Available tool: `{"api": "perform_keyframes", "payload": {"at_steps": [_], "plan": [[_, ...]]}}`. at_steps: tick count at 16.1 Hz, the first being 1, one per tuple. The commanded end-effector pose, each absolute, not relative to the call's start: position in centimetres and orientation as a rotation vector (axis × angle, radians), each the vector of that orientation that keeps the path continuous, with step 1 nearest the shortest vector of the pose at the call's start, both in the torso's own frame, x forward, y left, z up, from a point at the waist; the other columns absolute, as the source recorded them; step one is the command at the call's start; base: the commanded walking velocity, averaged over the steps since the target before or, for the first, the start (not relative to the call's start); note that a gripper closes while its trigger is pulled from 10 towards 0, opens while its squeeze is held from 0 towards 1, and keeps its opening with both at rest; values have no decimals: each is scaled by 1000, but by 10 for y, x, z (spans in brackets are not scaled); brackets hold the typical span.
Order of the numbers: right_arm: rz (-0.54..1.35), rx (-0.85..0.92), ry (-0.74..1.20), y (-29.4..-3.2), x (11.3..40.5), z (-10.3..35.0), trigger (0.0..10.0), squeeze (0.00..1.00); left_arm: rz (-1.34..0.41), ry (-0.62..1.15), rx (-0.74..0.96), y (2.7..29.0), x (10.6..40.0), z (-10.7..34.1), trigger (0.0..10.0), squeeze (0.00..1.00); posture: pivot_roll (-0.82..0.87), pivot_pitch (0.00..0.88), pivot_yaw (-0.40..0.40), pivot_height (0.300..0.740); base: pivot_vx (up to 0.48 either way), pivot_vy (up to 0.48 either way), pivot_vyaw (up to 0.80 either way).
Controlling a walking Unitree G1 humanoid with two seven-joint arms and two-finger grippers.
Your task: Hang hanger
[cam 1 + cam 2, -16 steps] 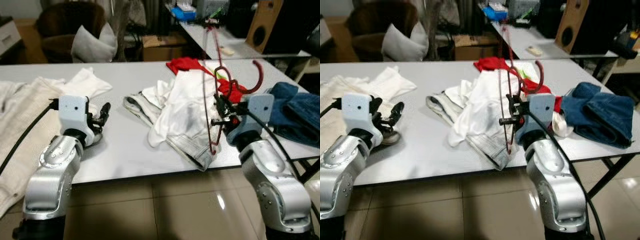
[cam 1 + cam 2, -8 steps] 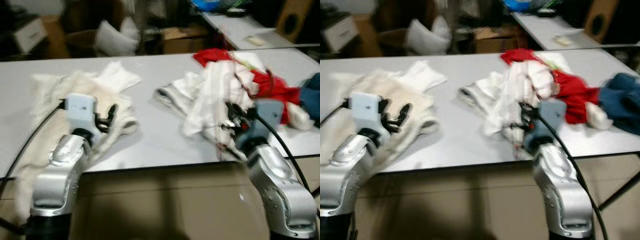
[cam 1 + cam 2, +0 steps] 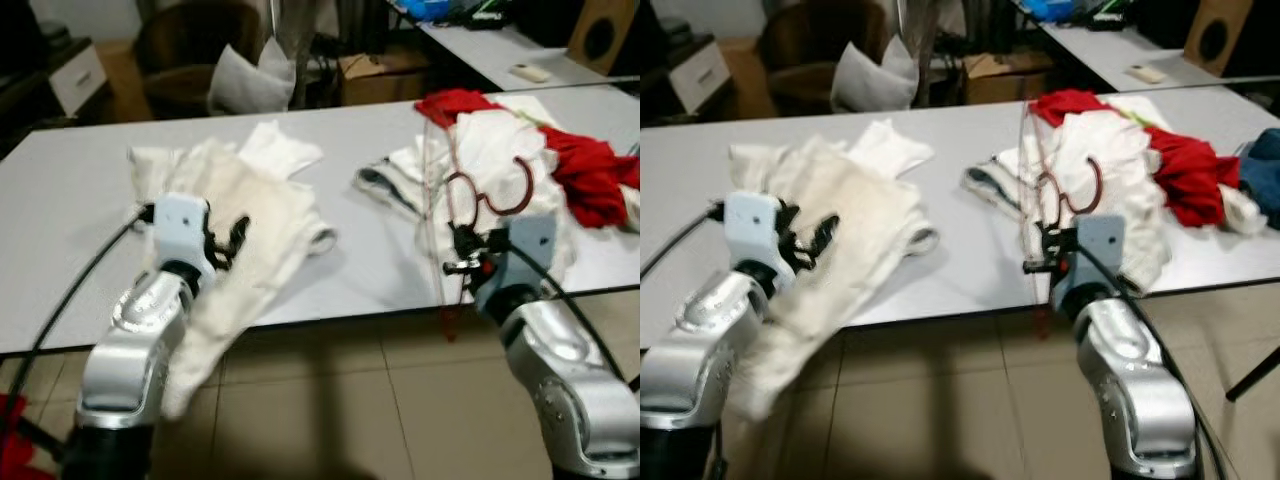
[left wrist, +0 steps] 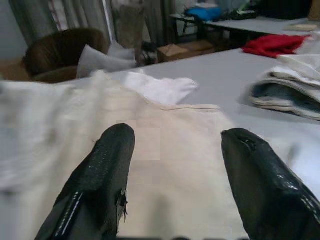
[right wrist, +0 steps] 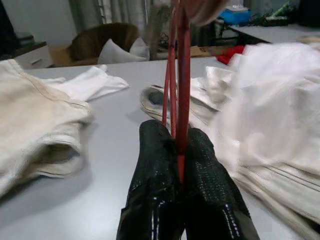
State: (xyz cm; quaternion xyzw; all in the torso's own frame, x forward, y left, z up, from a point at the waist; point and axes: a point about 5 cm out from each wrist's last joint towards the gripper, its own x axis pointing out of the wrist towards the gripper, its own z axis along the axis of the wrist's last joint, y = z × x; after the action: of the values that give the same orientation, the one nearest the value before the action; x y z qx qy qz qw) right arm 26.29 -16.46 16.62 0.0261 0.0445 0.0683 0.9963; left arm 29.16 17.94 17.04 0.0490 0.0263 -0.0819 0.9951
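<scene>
A dark red hanger [image 3: 497, 192] stands nearly upright over the table's front edge, its hook curling in front of the white clothes. My right gripper [image 3: 466, 262] is shut on its thin lower bars, and the right wrist view shows the bars [image 5: 180, 85] pinched between the black fingers [image 5: 156, 165]. My left gripper [image 3: 229, 239] is open above a cream garment [image 3: 255, 215] that drapes over the front edge of the table. In the left wrist view the two fingers [image 4: 107, 165] stand wide apart over that cloth [image 4: 165, 125], with nothing between them.
The grey table [image 3: 70, 210] carries a pile of white clothes [image 3: 495, 140] and a red garment [image 3: 590, 165] at the right. Behind it are a dark armchair with a white pillow [image 3: 250, 80], a cardboard box [image 3: 375, 75] and a second table [image 3: 500, 55]. Below lies tiled floor [image 3: 330, 410].
The camera has swung left, so the whole scene has shifted right in the picture. My right gripper still holds the hanger. The cream garment now lies under my left gripper.
</scene>
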Motion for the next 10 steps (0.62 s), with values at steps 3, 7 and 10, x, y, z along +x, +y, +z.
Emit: {"api": "perform_keyframes", "payload": {"at_steps": [3, 7, 10], "plan": [[189, 56, 37, -155, 265, 174, 10000, 0, -113, 61, 112, 194, 290, 169, 10000, 0, 23, 0, 31, 740, 0, 369, 0], [165, 109, 61, -160, 263, 168, 10000, 0, -181, 44, 131, 181, 289, 168, 10000, 0, 9, 0, 40, 740, 0, -170, -572], [145, 101, 61, -164, 261, 166, 10000, 0, -208, 44, 127, 175, 290, 166, 10000, 0, 0, 0, 50, 740, 0, -480, -760]]}}
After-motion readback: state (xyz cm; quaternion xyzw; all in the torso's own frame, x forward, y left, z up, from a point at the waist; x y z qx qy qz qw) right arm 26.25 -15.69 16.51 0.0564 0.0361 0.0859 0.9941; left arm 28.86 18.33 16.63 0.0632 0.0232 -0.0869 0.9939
